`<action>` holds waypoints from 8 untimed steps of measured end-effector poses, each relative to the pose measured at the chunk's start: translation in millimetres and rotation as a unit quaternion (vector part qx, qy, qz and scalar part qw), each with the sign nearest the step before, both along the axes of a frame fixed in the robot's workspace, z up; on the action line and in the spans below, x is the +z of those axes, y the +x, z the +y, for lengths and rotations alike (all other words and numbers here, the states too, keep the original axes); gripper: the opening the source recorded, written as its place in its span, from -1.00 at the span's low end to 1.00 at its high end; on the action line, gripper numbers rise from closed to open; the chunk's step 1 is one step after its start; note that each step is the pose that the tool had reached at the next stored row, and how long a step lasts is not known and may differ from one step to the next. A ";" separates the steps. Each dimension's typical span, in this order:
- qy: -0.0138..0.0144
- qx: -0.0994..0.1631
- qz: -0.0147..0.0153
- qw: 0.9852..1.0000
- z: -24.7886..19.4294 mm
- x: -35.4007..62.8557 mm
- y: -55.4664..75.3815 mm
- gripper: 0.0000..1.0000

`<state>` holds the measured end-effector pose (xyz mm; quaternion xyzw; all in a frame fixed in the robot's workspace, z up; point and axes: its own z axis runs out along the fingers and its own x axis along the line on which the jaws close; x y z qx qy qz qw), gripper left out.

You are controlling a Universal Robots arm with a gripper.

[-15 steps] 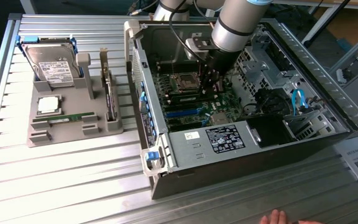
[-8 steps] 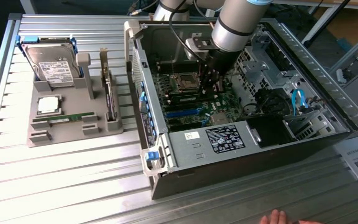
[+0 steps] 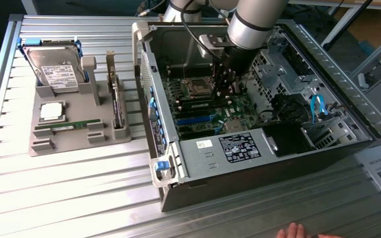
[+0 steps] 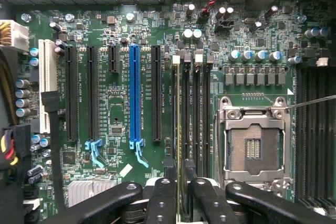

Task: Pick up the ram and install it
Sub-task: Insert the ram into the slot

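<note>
Green circuit board, seen edge-on as a thin strip, is the ram (image 4: 181, 129). It is not held by the black, rounded fingers of the gripper (image 4: 182, 187), whose jaws are drawn in narrow at one end of the stick. Picking up looks done. The stick stands lengthwise in one of the long black memory slots (image 4: 195, 119), just beside the square metal processor socket (image 4: 253, 148) with its shiny frame. Whether its lower edge is pressed fully home cannot be told, so seating appears to be what is left. Around it the motherboard (image 4: 113, 124) is dark green and crowded with silver-topped capacitors, black expansion slots and one bright blue slot (image 4: 135, 98). In the exterior view the arm (image 3: 253, 20), smooth grey metal, reaches down into the open steel computer case (image 3: 204, 153), which lies on a ribbed aluminium table (image 3: 78, 193). Well apart on the exterior view's left, a grey moulded tray (image 3: 78, 144) holds a second green stick (image 3: 68, 125), a hard drive (image 3: 57, 69) and a silver chip (image 3: 51, 111). A person's hand (image 3: 296, 232) rests at the near table edge.
</note>
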<state>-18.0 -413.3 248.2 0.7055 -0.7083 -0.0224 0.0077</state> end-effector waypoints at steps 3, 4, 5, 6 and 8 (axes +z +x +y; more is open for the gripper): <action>0.000 0.000 0.000 1.000 0.0 6.9 0.0 -0.62; 0.000 0.000 0.000 1.000 0.0 8.7 0.0 -0.62; 0.000 0.000 0.000 1.000 0.0 11.1 0.0 -0.62; 0.000 0.000 0.000 1.000 0.0 14.4 0.0 -0.62; 0.000 0.000 0.000 1.000 0.0 28.9 0.0 -0.62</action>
